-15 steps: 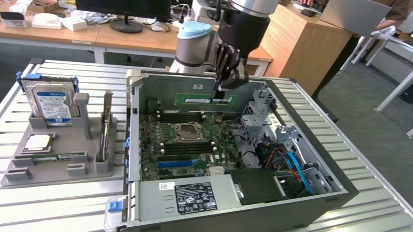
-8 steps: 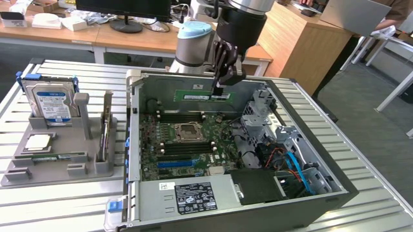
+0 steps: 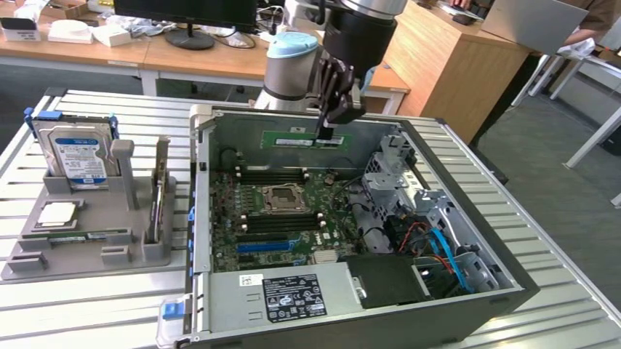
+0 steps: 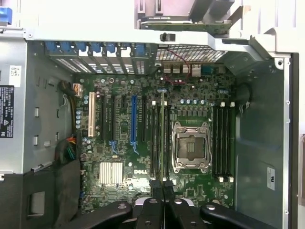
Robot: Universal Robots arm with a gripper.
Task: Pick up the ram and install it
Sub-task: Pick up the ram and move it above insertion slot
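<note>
1. Jaws: closed narrow on the ram [image 3: 296, 139], which they grip by its upper edge.
2. Ram: held level and on edge, above the open computer case [image 3: 505, 291] near its far wall, clear of the motherboard [image 3: 291, 240]. In the wrist view the ram [image 4: 162, 133] shows edge-on as a thin line between the 2 fingertips, running along the memory slots [image 4: 155, 138] just beside the empty processor socket [image 4: 191, 148].
3. Arm [image 3: 359, 36]: reaches down over the far side of the case.
4. Grey holder [image 3: 87, 247]: stands on the slatted desk [image 3: 543, 240] at the exterior view's left, just beside the case. It carries an upright blue-labelled hard drive [image 3: 78, 156], a square silver processor chip [image 3: 58, 212] and 1 further green stick [image 3: 83, 236] standing on edge.
</note>
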